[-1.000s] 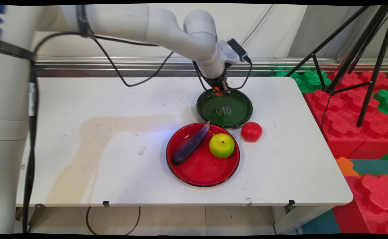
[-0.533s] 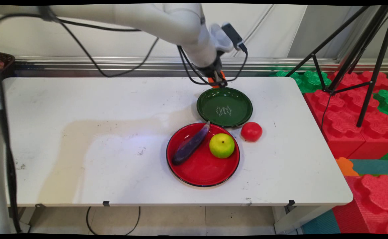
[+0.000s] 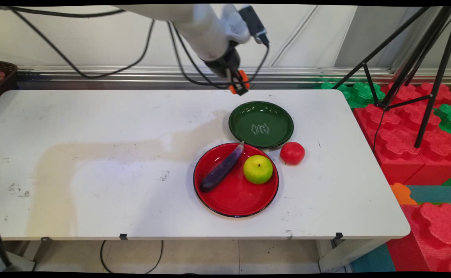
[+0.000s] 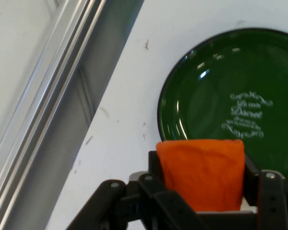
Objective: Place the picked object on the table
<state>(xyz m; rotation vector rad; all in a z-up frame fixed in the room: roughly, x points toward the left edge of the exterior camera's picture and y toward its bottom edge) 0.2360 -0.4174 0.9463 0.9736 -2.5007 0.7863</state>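
Two black fingers point(image 4: 156, 165) clenched on an orange piece point(image 4: 200, 173), raised above the green plate point(image 3: 261, 124).

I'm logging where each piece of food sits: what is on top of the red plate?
On the red plate lie a purple eggplant and a green apple, side by side. The plate's surface around them is bare.
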